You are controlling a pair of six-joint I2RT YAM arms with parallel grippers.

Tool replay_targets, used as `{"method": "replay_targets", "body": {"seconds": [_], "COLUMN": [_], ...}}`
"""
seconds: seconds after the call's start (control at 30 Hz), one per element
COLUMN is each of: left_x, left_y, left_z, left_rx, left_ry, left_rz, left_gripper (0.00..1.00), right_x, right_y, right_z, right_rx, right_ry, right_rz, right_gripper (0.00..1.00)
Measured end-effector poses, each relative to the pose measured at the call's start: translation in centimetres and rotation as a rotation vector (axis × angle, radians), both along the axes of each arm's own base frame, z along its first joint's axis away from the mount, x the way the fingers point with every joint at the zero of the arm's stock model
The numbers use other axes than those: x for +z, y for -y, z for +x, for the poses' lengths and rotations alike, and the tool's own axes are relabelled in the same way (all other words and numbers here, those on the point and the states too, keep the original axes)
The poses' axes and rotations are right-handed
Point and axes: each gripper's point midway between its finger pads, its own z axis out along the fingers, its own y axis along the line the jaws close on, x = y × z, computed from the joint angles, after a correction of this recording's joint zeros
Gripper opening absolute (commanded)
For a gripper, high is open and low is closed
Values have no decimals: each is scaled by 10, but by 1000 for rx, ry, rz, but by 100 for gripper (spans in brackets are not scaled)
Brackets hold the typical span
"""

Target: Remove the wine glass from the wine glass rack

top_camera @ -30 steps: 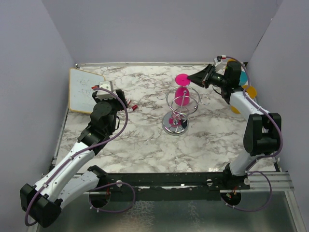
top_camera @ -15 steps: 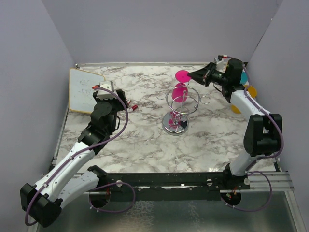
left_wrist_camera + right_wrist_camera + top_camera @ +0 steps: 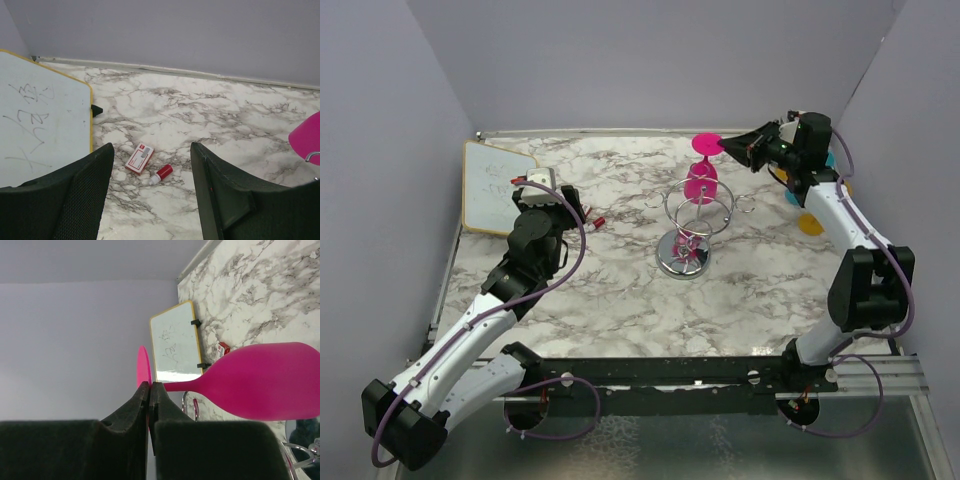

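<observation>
Pink and opaque, the glass (image 3: 701, 180) is upside down, foot uppermost, at the far side of the rack (image 3: 683, 256). The right claw (image 3: 728, 148) is clamped on the edge of the round foot. In the right wrist view its two fingers (image 3: 131, 407) are pressed together on the thin pink disc, which shows edge-on just above the tips. From there the stem runs to the right into the broad bowl (image 3: 265, 381).

From above, the bowl overlaps the chrome rings at the top of the rack. I cannot tell whether glass and wire touch there. The rack stands upright on its round domed base near the middle of the marbled surface (image 3: 600, 290). Parts of its wire loops also show under the bowl in the right wrist view.

The left claw (image 3: 582, 212) is over the left part of the surface, well apart from the rack. Its fingers (image 3: 85, 195) are spread wide with nothing between them. Past the tips a small red-and-white box (image 3: 139, 158) lies flat on the marble. A red-capped stub (image 3: 162, 174) lies just beside it. A yellow-edged whiteboard (image 3: 495, 186) with scribbles lies at the far left. An orange wine glass stands near the right arm.
</observation>
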Motion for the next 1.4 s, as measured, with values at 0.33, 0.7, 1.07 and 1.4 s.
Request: {"method": "replay_targets", "body": {"seconds": [0.33,0.7,1.07,1.4], "left_x": [-2,-7,-16,38], "left_y": [1,2,6,57], "left_z": [1,3,7,-11], "left_rx": [0,0,0,-265], "left_ry": [-5,-18,-47,-46], "left_rz": [3,12,12,-238], "left_gripper": [65,65,65,70], "right_x": [17,69,115,83], "right_y": [5,8,3,-36], "right_z": [13,-3,-145,-213], "right_rx": [-32,59,251,337], "right_ry": [118,816,1988,2537], "right_rz": [-3,-371,-1102,-1193], "right_gripper": [1,1,1,1]}}
